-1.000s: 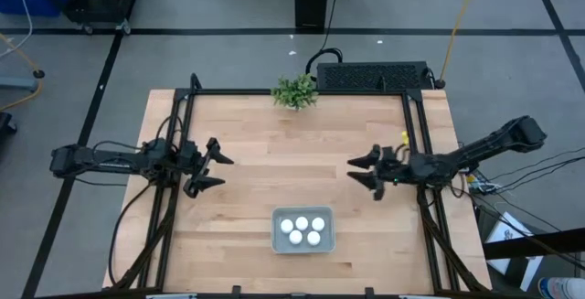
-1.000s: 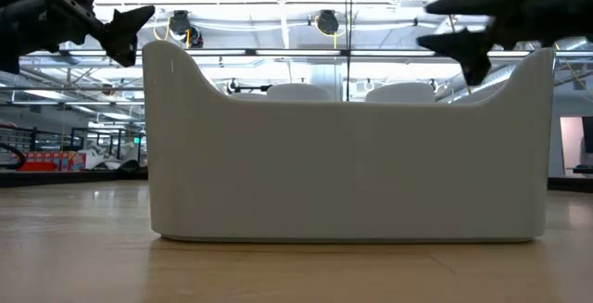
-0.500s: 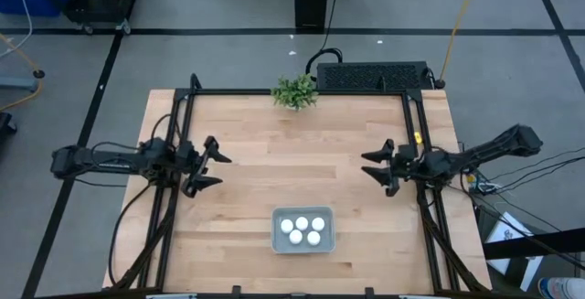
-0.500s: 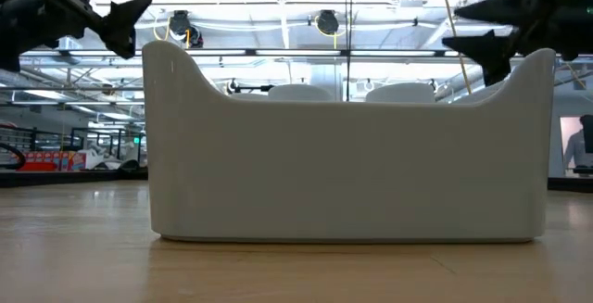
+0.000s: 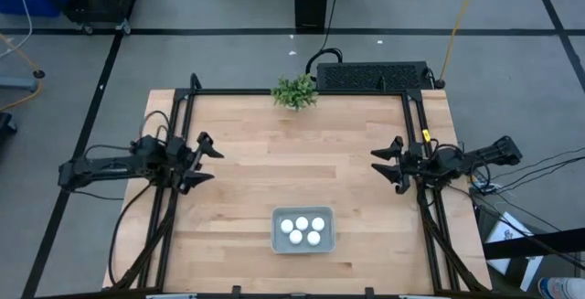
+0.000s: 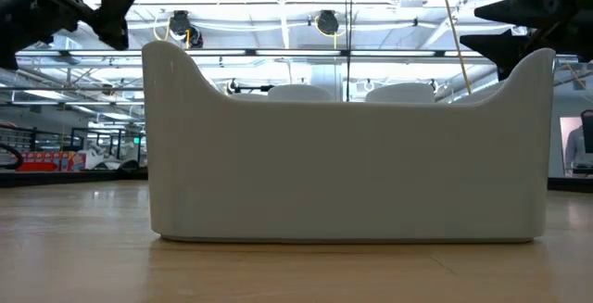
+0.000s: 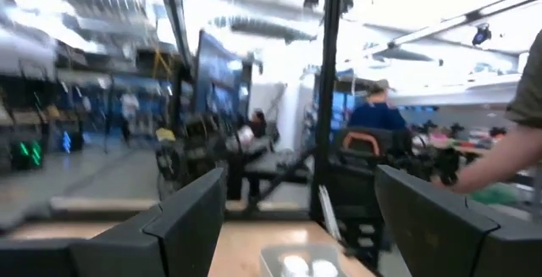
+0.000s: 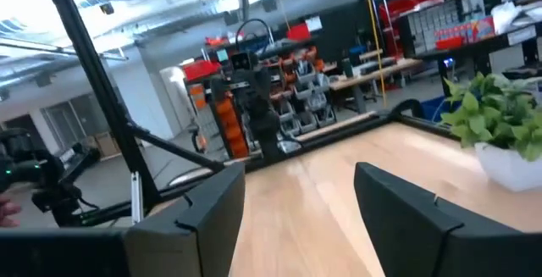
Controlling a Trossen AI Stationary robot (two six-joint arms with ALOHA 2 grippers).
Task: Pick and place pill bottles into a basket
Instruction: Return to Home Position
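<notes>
1. Looking down in the high view: the shallow pale grey-blue rectangular basket (image 5: 277, 231) sits near the front edge of the light wooden table (image 5: 274, 153). All five small white round-capped pill bottles (image 5: 302, 223) stand inside it, close together. No bottle shows loose on the wood. The left gripper (image 5: 208, 161) hangs over the left edge and the right gripper (image 5: 382, 166) over the right edge. Both are spread, empty and well apart from the basket. A small green plant (image 5: 294, 91) stands at the far edge.
2. Low view: the basket wall fills the middle, with two white caps peeping over its dipped rim. Both grippers hang high, out to either side.
3. Left wrist view: own fingers wide apart, nothing between them. The basket with its white caps lies ahead.
4. Right wrist view: fingers likewise parted, with bare wood and the plant beyond.
5. Judgement: placing looks finished. Only parking the arms seems left.
</notes>
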